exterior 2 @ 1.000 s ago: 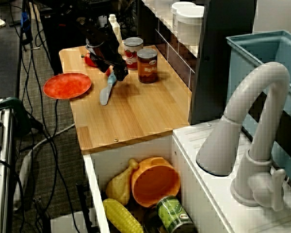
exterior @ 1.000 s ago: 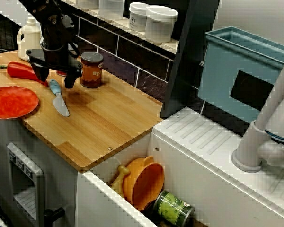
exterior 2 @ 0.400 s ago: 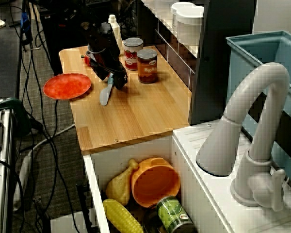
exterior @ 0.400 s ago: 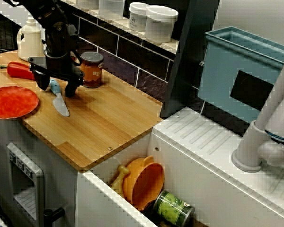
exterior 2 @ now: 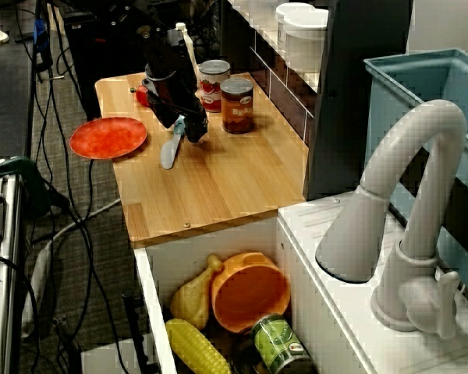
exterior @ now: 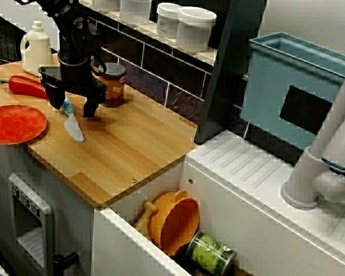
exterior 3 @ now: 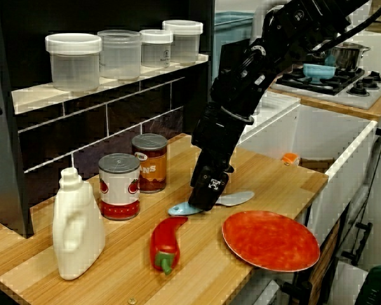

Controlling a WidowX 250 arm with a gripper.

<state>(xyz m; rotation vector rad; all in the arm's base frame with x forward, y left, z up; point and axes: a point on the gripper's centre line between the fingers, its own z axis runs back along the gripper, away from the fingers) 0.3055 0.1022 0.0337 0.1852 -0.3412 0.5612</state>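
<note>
Knife: the knife [exterior: 73,123] lies flat on the wooden counter [exterior: 132,152], on its left part in the front view. Its blue handle points to the far side and its grey blade points toward me.
Gripper: the gripper [exterior: 69,107] stands over the handle end, pointing down at a slant from a black arm.
Fingers: they are spread wide, one tip on each side of the blue handle and low to the wood. I cannot tell whether either tip touches the handle.
Why so: as I read it, the knife lies flat, so only the thin sides of the handle are free. The fingers are set across it at that end, clear of the blade.
From the shelf side: the gripper [exterior 3: 204,196] hides the middle of the knife [exterior 3: 236,199]. The handle shows on one side of it and the blade on the other.
Cans: a brown can [exterior: 112,85] stands just right of the gripper and farther back. A red-and-white can [exterior 3: 119,186] stands beside it. Both are upright and apart from the fingers.
Pepper: a red pepper [exterior: 26,86] lies to the left of the gripper, close by.
Plate: a red plate [exterior: 14,123] sits at the left near edge, overhanging it a little and well clear of the blade.
Bottle: a white bottle [exterior: 35,49] stands at the far left.
Shelf: lidded jars [exterior: 192,29] stand in a row above the counter.
Sink: to the right and below are an orange bowl [exterior 2: 249,294], a corn cob [exterior 2: 196,347], a green can [exterior 2: 279,344] and a toy drumstick [exterior 2: 193,296].
Faucet: a white faucet [exterior 2: 405,210] stands at the near right.
</note>
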